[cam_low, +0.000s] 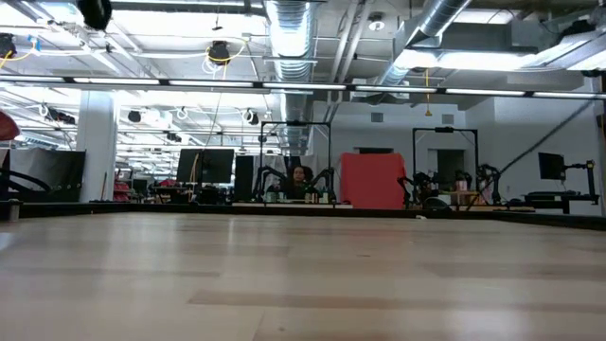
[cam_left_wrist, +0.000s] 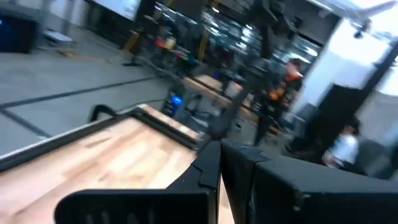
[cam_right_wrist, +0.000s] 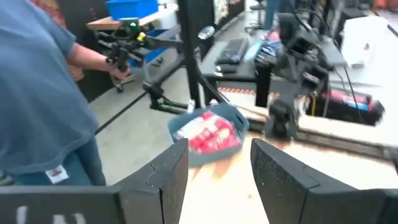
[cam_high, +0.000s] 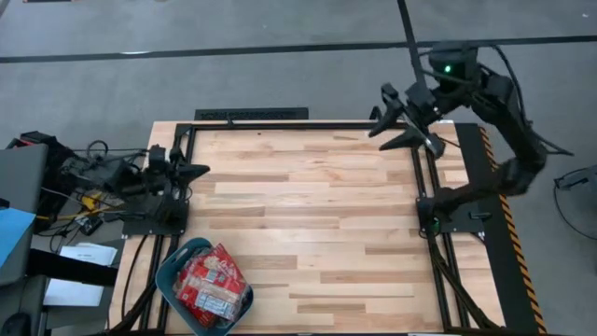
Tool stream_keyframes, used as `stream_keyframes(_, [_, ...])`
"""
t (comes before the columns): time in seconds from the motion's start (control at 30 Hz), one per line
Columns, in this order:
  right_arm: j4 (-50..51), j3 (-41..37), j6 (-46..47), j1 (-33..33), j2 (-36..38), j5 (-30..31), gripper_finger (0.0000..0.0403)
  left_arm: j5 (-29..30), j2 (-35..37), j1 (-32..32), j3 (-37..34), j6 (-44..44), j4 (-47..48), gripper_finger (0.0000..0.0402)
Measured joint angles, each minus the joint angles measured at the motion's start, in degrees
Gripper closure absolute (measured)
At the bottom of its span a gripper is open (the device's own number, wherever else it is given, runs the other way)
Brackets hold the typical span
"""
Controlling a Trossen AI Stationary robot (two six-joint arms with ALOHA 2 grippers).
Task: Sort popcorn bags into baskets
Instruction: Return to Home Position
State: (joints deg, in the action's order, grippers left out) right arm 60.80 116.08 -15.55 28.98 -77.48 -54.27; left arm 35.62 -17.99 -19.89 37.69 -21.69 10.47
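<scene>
The teal basket stands on the table's near left corner, turned at a slant. Several red popcorn bags lie piled inside it. The right wrist view shows the basket and the bags far off across the table. My left gripper is shut and hovers at the table's left edge, on its folded arm, touching nothing. My right gripper is open and held high over the far right corner, touching nothing; its fingers point toward the basket. The low view shows neither gripper.
Bare wooden table lies between the arms. Black frame rails run along the left, right and far edges. A person in a blue shirt stands on the near side of the table. Cables and gear sit off the left edge.
</scene>
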Motion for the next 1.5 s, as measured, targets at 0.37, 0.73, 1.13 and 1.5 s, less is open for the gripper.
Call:
stream_keyframes(0.37, [-54.5, -58.5, 27.1, 6.8, 26.5, -1.2, 0.0201, -4.2, 18.0, 7.3, -22.3, -3.1, -11.5, 0.0401])
stream_keyframes(0.73, [-94.2, -92.7, 50.8, -6.0, 45.6, 17.5, 0.0215, -7.8, 17.8, 11.3, -30.3, -12.1, -12.0, 0.0401])
stream_keyframes(1.13, [-87.3, -95.4, 37.5, -24.7, 64.0, 38.5, 0.0205, -11.3, 17.7, 16.0, -34.9, -13.2, -19.2, 0.0401])
stream_keyframes(1.5, [-62.7, -95.9, 33.1, -20.6, 76.7, 40.0, 0.0215, -17.8, 17.7, 22.6, -34.9, -11.1, -17.4, 0.0401])
